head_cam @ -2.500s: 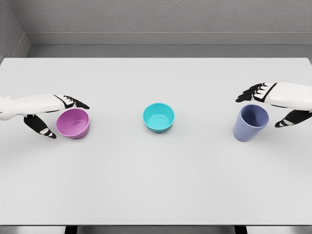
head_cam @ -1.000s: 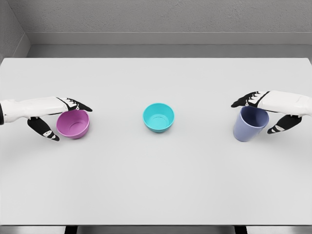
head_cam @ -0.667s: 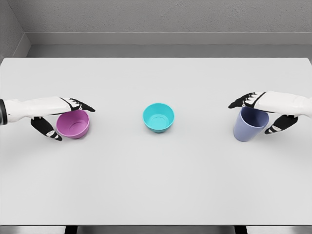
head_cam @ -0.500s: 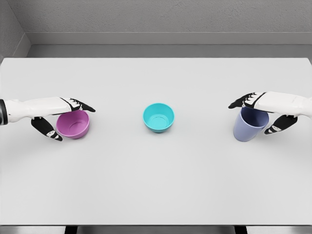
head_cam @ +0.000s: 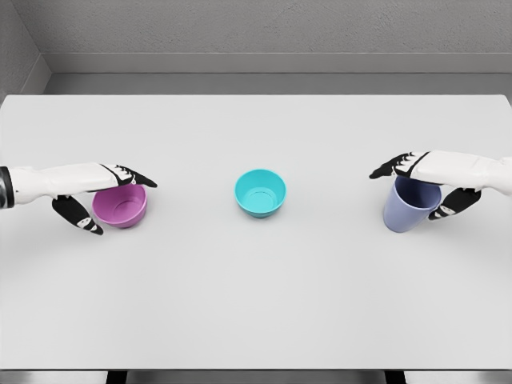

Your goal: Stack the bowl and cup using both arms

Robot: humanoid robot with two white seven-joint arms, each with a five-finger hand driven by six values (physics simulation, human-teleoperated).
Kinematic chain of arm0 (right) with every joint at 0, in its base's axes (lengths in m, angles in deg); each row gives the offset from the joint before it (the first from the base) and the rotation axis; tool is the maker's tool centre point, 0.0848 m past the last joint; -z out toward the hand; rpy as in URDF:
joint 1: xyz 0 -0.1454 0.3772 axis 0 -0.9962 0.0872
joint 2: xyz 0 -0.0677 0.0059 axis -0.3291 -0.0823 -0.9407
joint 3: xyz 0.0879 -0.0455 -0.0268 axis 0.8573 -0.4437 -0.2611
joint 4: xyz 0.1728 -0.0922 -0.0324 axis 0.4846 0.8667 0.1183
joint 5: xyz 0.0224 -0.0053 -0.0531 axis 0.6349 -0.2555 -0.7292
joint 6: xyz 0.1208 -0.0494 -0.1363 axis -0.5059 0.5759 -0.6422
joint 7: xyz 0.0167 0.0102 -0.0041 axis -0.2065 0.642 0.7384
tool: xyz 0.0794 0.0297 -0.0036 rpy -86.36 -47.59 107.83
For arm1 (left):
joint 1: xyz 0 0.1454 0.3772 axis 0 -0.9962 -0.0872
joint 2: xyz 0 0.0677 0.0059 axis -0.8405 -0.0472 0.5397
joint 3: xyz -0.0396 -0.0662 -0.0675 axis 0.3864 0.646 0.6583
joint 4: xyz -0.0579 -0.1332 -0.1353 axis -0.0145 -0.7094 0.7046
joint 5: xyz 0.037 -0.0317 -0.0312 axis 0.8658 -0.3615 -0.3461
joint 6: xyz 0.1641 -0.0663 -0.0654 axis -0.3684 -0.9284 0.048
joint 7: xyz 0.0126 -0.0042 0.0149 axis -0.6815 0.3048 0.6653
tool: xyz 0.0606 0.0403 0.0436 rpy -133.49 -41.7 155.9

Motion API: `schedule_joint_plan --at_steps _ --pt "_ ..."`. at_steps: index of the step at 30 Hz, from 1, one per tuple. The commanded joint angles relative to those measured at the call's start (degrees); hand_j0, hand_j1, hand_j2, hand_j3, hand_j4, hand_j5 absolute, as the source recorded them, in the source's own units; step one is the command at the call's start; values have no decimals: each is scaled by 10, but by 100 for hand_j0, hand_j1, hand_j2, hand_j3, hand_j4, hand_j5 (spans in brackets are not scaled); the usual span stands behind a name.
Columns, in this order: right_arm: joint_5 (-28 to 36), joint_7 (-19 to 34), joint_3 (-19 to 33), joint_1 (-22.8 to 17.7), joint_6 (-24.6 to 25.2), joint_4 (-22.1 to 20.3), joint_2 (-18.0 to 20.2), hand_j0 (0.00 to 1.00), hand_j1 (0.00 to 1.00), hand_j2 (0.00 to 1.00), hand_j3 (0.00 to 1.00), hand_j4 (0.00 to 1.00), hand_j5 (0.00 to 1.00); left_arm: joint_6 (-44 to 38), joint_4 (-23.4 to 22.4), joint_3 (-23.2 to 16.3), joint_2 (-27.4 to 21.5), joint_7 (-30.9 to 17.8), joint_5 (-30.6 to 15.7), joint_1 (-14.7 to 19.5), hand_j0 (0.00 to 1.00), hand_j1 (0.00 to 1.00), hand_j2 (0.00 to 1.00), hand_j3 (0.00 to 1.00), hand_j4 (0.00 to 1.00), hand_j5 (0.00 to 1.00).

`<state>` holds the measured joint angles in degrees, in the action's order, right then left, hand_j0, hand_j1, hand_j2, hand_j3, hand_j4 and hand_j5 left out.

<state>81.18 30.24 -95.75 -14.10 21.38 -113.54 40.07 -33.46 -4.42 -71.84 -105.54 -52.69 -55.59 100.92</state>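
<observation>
Left hand (head_cam: 96,192), white with black fingers, reaches in over the far rim of the shallow pink plastic bowl (head_cam: 120,203), its fingers stretched flat across the top and its thumb hanging down on the bowl's outer side, away from the teal bowl; the grip is not closed and whether thumb or fingers touch the bowl cannot be told. Right hand (head_cam: 424,182) is spread the same way over the tall periwinkle-blue plastic cup (head_cam: 410,203), fingers lying above the cup's far rim and pointing toward the teal bowl, thumb down beside the wall on the side away from it, with nothing grasped. Round teal plastic bowl (head_cam: 260,193) stands upright and alone at the middle of the plain white table (head_cam: 256,304). Pink bowl stands well to the left of the teal bowl, blue cup well to its right, all three roughly in one row.
</observation>
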Motion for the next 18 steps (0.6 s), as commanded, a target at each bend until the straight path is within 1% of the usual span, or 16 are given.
schedule_joint_plan --at_steps 1,10,13,14,18 --pt "3 1 2 0 1 1 0 100 100 100 100 100 100 0 -2 1 1 0 -4 0 100 100 100 100 100 100" --pt "0 4 2 0 1 5 0 100 100 100 100 100 100 0 -2 4 -4 1 -5 0 100 100 100 100 100 100" --pt "-1 5 2 0 1 5 -1 97 97 97 97 97 97 0 -2 4 -4 1 -7 1 100 100 100 100 100 100" --pt "-1 6 2 0 1 5 -2 95 95 95 95 95 95 0 -3 5 -4 1 -8 1 100 100 100 100 100 100" --pt "-4 6 2 0 1 5 -2 92 92 92 92 92 92 0 -12 11 -1 1 -8 -1 100 100 100 100 100 100"
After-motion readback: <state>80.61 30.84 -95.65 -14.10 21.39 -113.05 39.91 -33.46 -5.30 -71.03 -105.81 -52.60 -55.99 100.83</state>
